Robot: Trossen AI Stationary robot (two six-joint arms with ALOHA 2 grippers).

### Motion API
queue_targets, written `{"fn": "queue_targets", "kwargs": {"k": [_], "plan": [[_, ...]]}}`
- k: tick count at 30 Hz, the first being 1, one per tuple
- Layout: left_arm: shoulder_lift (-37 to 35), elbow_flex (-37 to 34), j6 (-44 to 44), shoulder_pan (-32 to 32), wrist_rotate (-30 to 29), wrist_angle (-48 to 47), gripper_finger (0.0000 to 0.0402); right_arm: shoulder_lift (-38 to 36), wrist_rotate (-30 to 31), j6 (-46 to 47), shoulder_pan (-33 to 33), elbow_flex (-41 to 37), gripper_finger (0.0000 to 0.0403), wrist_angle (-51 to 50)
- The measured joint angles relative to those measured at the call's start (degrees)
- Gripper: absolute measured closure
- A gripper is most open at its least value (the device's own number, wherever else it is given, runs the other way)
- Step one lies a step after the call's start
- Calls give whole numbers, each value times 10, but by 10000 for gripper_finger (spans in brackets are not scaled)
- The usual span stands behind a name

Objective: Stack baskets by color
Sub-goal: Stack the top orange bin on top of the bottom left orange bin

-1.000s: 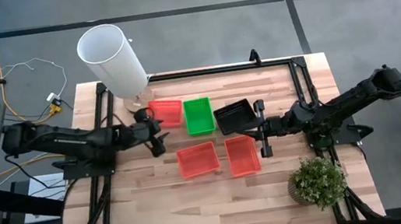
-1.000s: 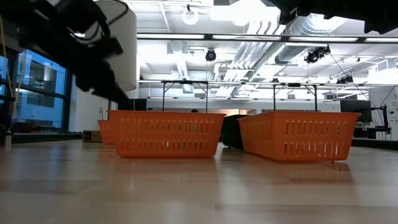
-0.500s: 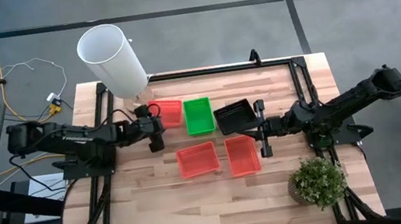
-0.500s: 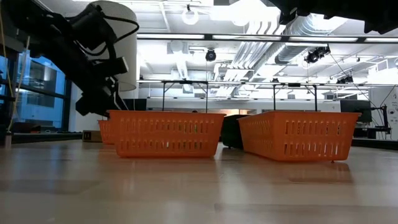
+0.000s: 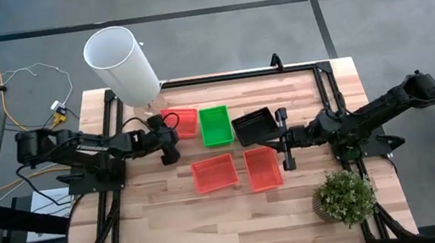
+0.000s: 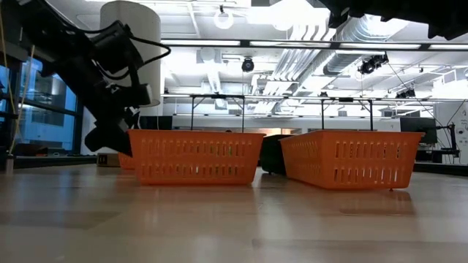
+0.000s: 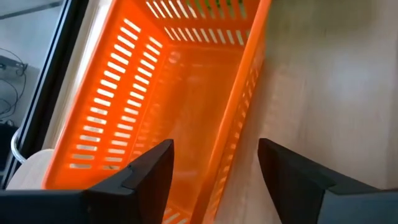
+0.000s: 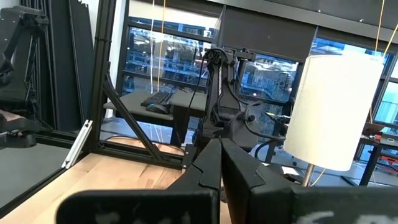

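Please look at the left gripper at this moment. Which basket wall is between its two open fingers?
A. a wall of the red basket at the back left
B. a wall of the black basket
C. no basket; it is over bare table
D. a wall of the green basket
A: in the left wrist view the open left gripper straddles a long side wall of the red basket, which sits beside the green basket in the high view.

This looks like a robotics lab in an open office hall. Beyond the wooden table (image 5: 239, 212), at twelve o'clock, exposed ceiling ducts (image 6: 351, 33) and strip lights run overhead, and a desk with a keyboard (image 8: 158, 98) stands by big windows (image 8: 168, 56).
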Motion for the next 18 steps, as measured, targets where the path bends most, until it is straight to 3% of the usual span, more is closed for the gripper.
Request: {"fn": "queue_targets", "kwargs": {"k": [6, 13, 18], "plan": [[1, 0, 0, -11, 0, 6, 245, 0, 0, 0, 0, 0, 403, 0], [-14, 3, -31, -33, -18, -36, 386, 0, -1, 1, 2, 0, 403, 0], [-45, 64, -97, -60, -25, -165, 395, 0, -19, 1, 2, 0, 403, 0]]}}
